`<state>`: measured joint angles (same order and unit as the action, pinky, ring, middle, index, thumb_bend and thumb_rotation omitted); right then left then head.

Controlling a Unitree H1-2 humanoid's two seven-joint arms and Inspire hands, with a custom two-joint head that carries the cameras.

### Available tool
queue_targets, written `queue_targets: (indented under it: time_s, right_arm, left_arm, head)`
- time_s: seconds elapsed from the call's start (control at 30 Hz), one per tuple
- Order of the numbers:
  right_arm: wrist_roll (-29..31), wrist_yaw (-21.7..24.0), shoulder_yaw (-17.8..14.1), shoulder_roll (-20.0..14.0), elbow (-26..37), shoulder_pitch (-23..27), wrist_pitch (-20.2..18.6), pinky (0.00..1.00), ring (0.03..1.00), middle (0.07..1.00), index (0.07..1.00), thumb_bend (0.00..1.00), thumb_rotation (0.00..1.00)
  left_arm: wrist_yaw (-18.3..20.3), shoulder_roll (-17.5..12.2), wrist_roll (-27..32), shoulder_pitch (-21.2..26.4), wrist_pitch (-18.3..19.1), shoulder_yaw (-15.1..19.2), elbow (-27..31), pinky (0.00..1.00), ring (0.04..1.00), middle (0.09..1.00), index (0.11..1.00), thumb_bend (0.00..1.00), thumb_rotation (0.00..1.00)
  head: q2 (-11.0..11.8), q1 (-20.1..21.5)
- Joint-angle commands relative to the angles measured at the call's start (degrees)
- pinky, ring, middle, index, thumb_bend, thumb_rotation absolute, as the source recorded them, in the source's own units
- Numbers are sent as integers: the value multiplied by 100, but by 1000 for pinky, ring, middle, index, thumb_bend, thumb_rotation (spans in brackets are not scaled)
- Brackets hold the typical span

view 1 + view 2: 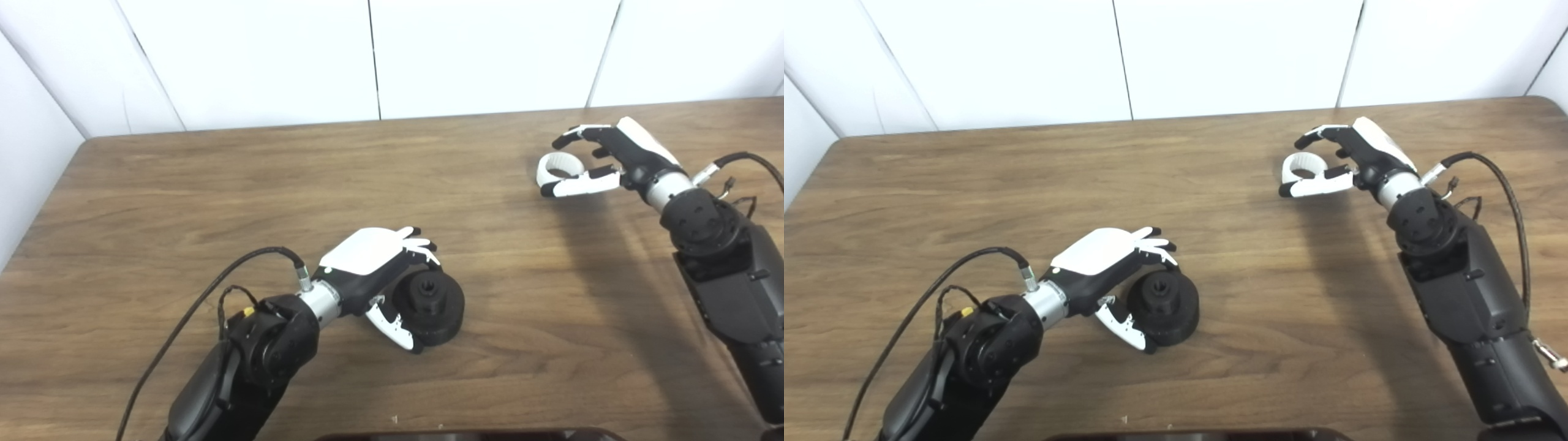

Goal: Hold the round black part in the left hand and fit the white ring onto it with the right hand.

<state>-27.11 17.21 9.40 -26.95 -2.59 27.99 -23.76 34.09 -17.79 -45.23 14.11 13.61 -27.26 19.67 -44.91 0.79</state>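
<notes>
The round black plastic part (429, 304) — a thick disc with a raised hub and a hole in its middle — sits on the wooden table (245, 184), nearer the front edge and a little left of the middle. The left hand (376, 272) is wrapped round it, fingers over its far rim and thumb against its near side; whether the part is lifted or resting on the table cannot be told. The small white ring (1303, 167) lies well apart, toward the far right corner. The right hand (1338, 160) is cupped about it with fingers spread, thumb just at its near side and a finger arched above — not yet closed on it. The step in hand looks to be grasping the ring. Next, the right hand would need to pinch the ring firmly, lift it, carry it across and line it up squarely over the hub.
</notes>
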Motion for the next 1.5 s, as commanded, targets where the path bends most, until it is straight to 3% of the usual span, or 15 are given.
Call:
queue_targets:
  time_s: [0.0, 0.4, 0.73, 0.93, 1.47]
  right_arm:
    - [-104, -96, -29, -193, 63, 451, 177, 853, 943, 908, 747, 894, 362]
    - [-132, -22, 34, -363, -478, 645, 202, 847, 940, 903, 765, 855, 328]
    - [-331, 47, 301, -493, -720, 808, 301, 998, 1000, 981, 829, 888, 362]
    - [-501, 43, 556, -566, -890, 901, 510, 1000, 1000, 1000, 834, 913, 365]
    - [-839, 112, 915, -514, -1126, 1132, 586, 1000, 1000, 994, 813, 923, 363]
  left_arm:
    - [0, -62, -109, 54, -25, 53, 60, 839, 997, 922, 694, 906, 219]
    - [-33, -65, -114, 23, -67, 84, 77, 820, 993, 917, 692, 907, 215]
    - [13, -73, -118, 33, -60, 81, 66, 828, 999, 925, 697, 906, 228]
    - [23, -55, -115, 36, -39, 92, 54, 835, 1000, 925, 698, 910, 212]
    - [-24, -11, -132, 48, -58, 86, 38, 836, 997, 920, 693, 908, 222]
  head:
    - [-9, -2]
    - [0, -8]
    - [20, -29]
    - [25, -26]
    - [30, -47]
